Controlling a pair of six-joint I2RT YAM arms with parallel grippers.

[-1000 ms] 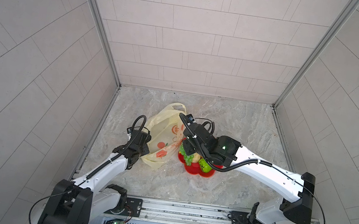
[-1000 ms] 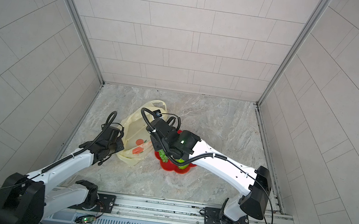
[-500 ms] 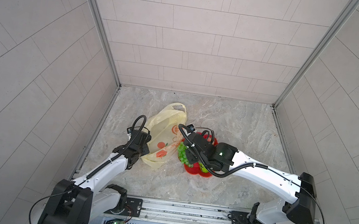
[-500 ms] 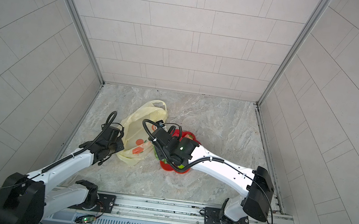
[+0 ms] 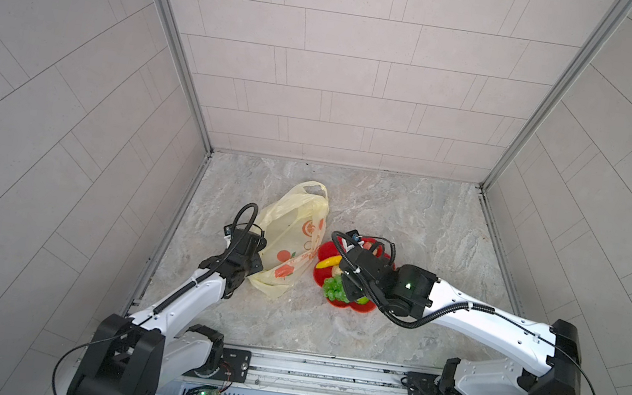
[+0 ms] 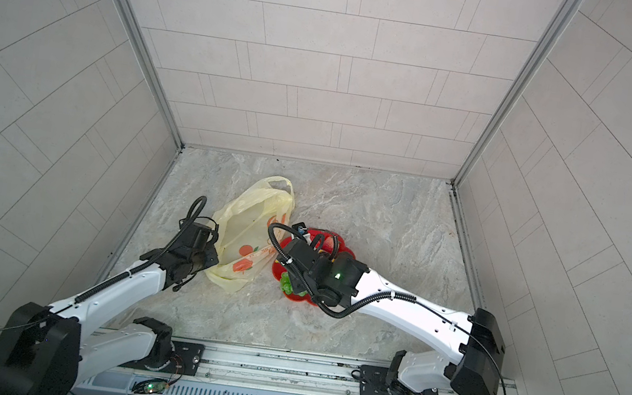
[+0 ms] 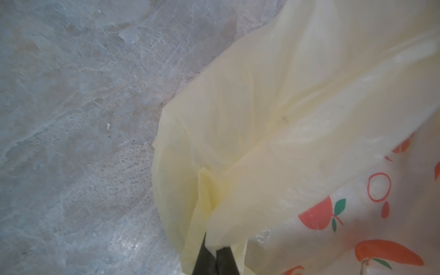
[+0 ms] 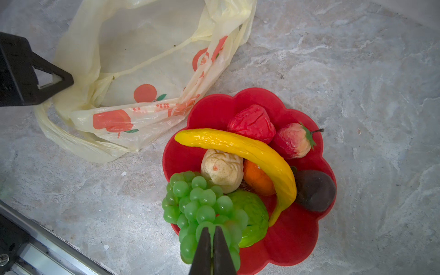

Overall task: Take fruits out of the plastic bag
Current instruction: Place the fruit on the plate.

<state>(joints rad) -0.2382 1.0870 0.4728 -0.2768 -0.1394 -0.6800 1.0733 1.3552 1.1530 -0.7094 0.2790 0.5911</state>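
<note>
The marbled bench (image 5: 406, 228) carries a pale-yellow plastic bag (image 5: 290, 245), lying slack and crumpled, with one edge touching the rim of a red flower-shaped dish (image 8: 292, 238) just beside it. The fruits sit piled in that dish, outside the bag. A banana (image 8: 250, 150) lies across a beige piece (image 8: 223, 169) and an orange (image 8: 257, 178). A grape bunch (image 8: 190, 202) spills over the rim beside a green apple (image 8: 254, 214). A red piece (image 8: 252, 123), a strawberry (image 8: 292, 140) and a dark piece (image 8: 314, 188) ring them. The left gripper (image 7: 214, 254) pinches a fold of the bag. The right gripper (image 8: 212, 252) is pressed together right over the grapes; I cannot tell whether it nips them.
</note>
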